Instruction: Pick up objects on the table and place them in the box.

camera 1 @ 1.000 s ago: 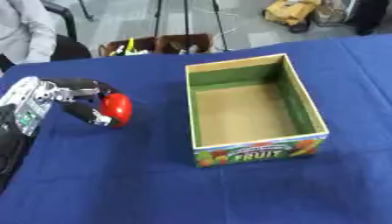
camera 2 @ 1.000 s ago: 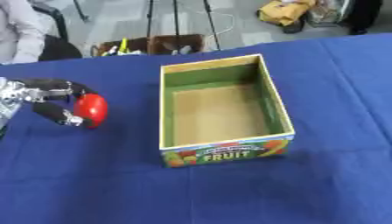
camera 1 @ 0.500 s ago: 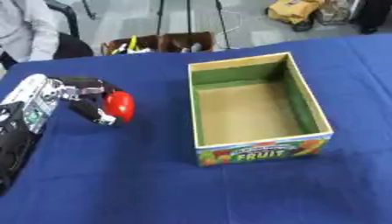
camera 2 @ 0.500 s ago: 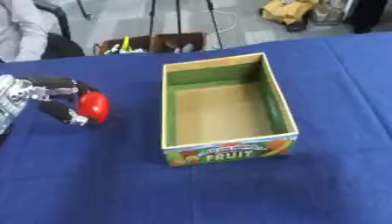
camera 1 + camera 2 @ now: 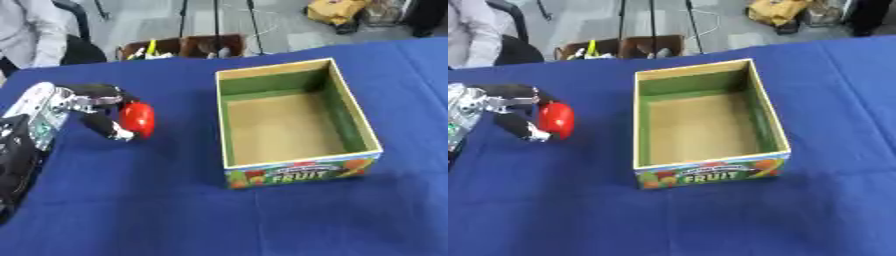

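Risk I see: left hand (image 5: pixel 92 107) pinches red fruit (image 5: pixel 137 119) by its edge; could slip short of the box (image 5: pixel 354 125).

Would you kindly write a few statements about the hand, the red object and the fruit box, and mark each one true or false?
1. The left hand has its fingers curled round the red object. True.
2. The red object already lies inside the box. False: it is in the hand, to the left of the box, over the blue table.
3. The box holds nothing that can be seen. True.
4. The box lies on its side. False: it stands upright with its open top facing up.
5. The right hand is reaching into the box. False: no right hand shows in either view.
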Robot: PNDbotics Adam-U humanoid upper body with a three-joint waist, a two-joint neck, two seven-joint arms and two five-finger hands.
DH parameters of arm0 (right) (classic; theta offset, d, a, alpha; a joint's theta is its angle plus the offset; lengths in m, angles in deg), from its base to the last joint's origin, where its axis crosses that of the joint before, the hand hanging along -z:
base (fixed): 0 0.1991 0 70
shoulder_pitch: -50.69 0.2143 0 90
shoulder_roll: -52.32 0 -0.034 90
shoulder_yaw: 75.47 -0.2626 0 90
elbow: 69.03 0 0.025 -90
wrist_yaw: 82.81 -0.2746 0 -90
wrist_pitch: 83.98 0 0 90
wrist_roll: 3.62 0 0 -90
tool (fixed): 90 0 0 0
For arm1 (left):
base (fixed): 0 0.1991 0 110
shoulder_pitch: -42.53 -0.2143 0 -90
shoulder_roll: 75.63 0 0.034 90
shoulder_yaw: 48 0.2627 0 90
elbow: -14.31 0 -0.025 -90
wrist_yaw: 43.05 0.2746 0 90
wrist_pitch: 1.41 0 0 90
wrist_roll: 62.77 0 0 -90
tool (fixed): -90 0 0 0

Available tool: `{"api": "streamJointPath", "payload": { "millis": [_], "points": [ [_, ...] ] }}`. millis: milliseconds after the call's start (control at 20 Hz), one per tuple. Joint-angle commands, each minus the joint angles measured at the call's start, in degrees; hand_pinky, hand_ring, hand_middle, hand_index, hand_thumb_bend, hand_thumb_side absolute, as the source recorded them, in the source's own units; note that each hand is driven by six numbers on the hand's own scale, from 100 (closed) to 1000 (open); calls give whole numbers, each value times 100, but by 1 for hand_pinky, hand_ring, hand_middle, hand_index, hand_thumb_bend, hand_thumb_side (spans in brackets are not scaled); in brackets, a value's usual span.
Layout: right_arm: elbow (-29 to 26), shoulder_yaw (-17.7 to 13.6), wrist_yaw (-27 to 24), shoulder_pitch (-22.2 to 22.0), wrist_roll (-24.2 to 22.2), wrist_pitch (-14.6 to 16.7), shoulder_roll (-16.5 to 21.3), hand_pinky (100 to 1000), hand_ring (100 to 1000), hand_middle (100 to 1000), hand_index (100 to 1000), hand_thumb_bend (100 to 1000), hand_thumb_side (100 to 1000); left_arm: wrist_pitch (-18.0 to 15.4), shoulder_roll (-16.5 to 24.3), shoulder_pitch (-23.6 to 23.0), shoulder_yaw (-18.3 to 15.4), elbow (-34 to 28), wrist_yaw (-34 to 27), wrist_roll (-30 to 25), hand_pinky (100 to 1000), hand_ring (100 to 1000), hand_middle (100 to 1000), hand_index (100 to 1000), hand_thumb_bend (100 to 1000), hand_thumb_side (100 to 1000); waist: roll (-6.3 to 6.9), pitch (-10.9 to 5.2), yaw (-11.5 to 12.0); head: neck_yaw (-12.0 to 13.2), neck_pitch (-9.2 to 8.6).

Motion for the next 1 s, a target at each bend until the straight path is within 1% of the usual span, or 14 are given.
{"api": "streamJointPath", "payload": {
  "millis": [50,150,250,350,500,550,700,800,900,1000],
  "points": [
    [-123,-11,62,49,15,17,49,329,270,315,470,100,815,-820,143,103,-47,-97,141,-544,499,625,561,839,325,565,-18,-98,-4,14,-12],
    [-123,-10,64,47,12,15,48,329,270,315,470,100,814,-776,137,107,-66,-100,175,-311,458,595,527,806,275,537,-16,-100,-2,9,-7],
    [-123,-12,65,44,10,12,47,328,270,314,470,100,813,-710,133,105,-82,-100,176,-36,411,559,486,755,203,516,-14,-103,-1,4,-6],
    [-123,-13,66,42,9,11,46,328,270,314,470,100,813,-650,132,103,-71,-81,178,161,408,556,484,751,197,514,-13,-105,-1,2,-3],
    [-123,-13,67,42,9,11,46,329,270,314,470,100,813,-631,129,102,-48,-50,206,285,400,550,477,742,186,511,-12,-106,-2,1,-2],
    [-123,-15,67,37,9,7,44,329,269,314,470,100,812,-603,131,117,-80,-65,192,328,333,501,432,664,100,440,-12,-113,1,-5,6],
    [-123,-19,66,33,10,-3,44,329,270,315,470,100,811,-408,129,118,-114,-143,131,547,279,467,403,617,100,435,-5,-125,1,-12,14],
    [-123,-17,65,34,7,-5,46,329,270,315,470,100,811,-305,127,107,-91,-167,95,698,276,466,402,615,100,435,-3,-131,1,-14,16],
    [-123,-17,63,32,5,-11,45,329,270,315,470,100,809,-210,126,113,-103,-200,49,838,239,442,383,586,100,423,-1,-144,5,-22,15],
    [-123,-16,60,32,4,-16,45,330,270,315,471,100,808,-125,121,114,-112,-244,-22,969,226,433,373,573,100,434,2,-156,7,-28,14]
  ]
}}
